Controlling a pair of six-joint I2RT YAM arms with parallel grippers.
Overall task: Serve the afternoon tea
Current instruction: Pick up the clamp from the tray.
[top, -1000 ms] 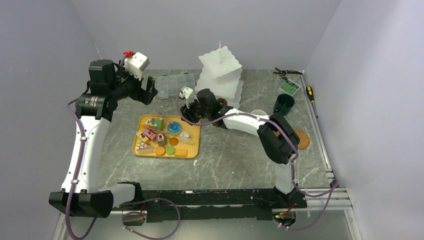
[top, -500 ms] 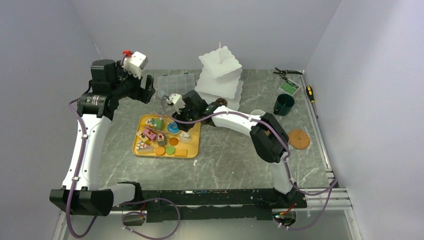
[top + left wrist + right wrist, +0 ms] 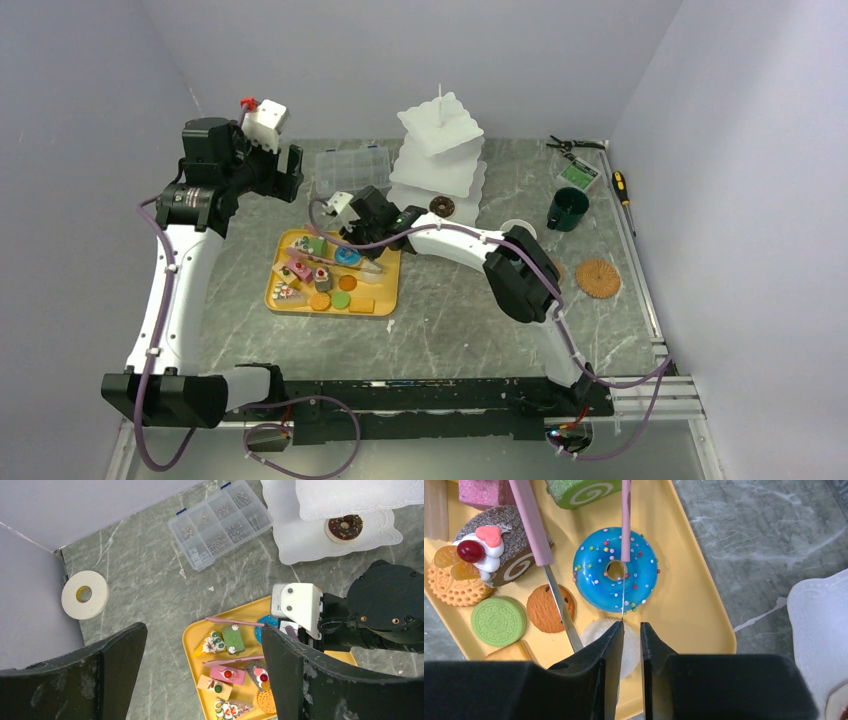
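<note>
My right gripper (image 3: 631,625) hangs low over the yellow tray (image 3: 684,605), its jaws almost together on the pink tongs (image 3: 531,527). One tong arm crosses the blue sprinkled donut (image 3: 594,575); the other runs past a chocolate roll (image 3: 499,545) and a brown biscuit (image 3: 541,612). A white biscuit (image 3: 596,632) lies partly under the fingers. A chocolate donut (image 3: 441,206) sits on the bottom tier of the white stand (image 3: 440,130). My left gripper (image 3: 203,627) is open and empty, high above the tray's left side. A green mug (image 3: 567,208) and a cork coaster (image 3: 599,278) stand at the right.
A clear compartment box (image 3: 350,170) lies left of the stand. A roll of tape (image 3: 85,594) rests near the back-left wall. Pliers (image 3: 570,145), a green card (image 3: 577,175) and a screwdriver (image 3: 622,185) lie at the back right. A white mug (image 3: 517,228) peeks from behind the right arm.
My right arm came lower over the tray, and its jaws narrowed. The chocolate donut on the stand is now uncovered. The left arm barely moved.
</note>
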